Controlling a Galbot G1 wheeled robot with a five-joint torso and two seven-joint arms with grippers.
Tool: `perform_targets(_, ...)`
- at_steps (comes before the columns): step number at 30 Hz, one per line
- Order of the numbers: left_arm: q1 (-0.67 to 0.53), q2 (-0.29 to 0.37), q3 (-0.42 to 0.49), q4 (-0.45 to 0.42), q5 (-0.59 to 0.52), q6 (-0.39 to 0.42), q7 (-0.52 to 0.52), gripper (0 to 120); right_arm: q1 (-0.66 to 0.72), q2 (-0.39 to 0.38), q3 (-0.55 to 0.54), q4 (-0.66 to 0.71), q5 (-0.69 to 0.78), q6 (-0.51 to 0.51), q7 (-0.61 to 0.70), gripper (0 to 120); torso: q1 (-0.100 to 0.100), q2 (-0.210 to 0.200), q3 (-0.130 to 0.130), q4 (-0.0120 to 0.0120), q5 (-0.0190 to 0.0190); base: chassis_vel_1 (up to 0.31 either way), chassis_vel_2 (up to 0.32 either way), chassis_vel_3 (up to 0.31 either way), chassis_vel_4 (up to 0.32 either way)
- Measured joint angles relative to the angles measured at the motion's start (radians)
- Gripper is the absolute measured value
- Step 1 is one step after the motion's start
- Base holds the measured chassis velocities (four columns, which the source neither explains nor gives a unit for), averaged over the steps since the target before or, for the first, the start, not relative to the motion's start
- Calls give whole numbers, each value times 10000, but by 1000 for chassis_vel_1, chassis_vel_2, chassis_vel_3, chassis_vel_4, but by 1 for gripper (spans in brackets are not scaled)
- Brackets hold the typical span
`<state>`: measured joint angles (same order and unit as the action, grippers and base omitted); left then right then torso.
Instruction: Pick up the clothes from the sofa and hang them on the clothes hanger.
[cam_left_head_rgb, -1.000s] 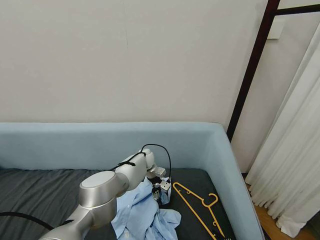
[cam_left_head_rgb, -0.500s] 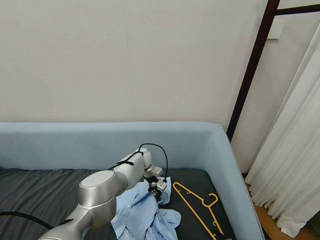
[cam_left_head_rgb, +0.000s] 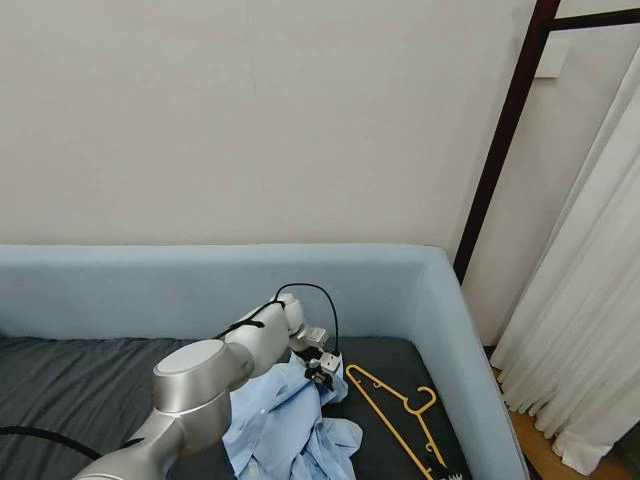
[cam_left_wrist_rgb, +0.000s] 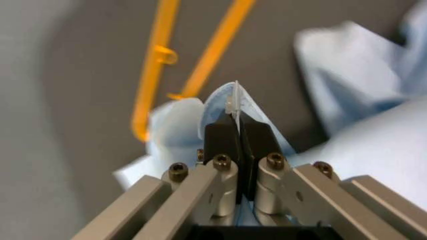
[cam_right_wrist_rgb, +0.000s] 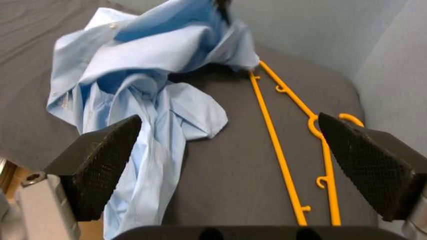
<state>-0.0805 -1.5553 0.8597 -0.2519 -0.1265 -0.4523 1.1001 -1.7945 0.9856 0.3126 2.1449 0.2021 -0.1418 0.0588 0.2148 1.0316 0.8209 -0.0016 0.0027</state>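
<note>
Pale blue cloth of the shirt (cam_left_head_rgb: 285, 425) is heaped on the dark seat of the sofa (cam_left_head_rgb: 440, 300), toward six o'clock in the head view. A fold at the heap's one o'clock corner is pinched by the left gripper (cam_left_head_rgb: 322, 372), whose black pads (cam_left_wrist_rgb: 223, 135) are pressed together on the fabric, with a thin edge of it standing out past the tips. The orange hanger (cam_left_head_rgb: 400, 410) lies flat on the seat just beside the shirt, at about three o'clock from it, and its near end seems to be touched by the raised cloth. The right gripper (cam_right_wrist_rgb: 227, 150) is held above the seat with its fingers wide apart and nothing between them. The step in hand is judged to be the lifting of the shirt clear of the seat. Since only a narrow fold is caught, the lift is best made slowly and straight up, so that the weight of the hanging cloth is taken up gradually and the fold is not dragged out of the pads. Sideways travel toward three o'clock is best avoided until the cloth is free, or the hanger may be swept along. Whether the pinched part is the collar cannot be told, so the shirt's hang should be checked once it is raised.
</note>
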Motion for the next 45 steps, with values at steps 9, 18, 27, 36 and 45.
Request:
perform_targets(9,-484,1458,-822,-1526,-1954,430,-983,0,440,-6,-151,-203,186,-17,55,100,0,0,1,2,-3,0,0,0,0)
perform_targets(18,-576,3735,-1604,-4066,-3317,726,-1400,0,1506,-138,-378,-689,617,-31,108,100,0,0,-1,4,0,0,0,0,0)
perform_targets(27,1539,7037,-3034,-7864,-5832,1967,-3459,0,2577,-118,-746,-1404,813,18,127,100,0,0,-1,15,-4,0,0,0,0)
perform_targets(36,5241,8360,-5363,-10672,-7124,2631,-5934,0,2944,74,-936,-1802,818,153,120,100,0,1,-1,0,-6,0,0,0,0)
perform_targets(45,9308,8659,-9110,-12691,-7441,2695,-7459,0,3243,345,-945,-2059,1040,193,137,100,-1,1,-2,6,3,0,0,0,0)
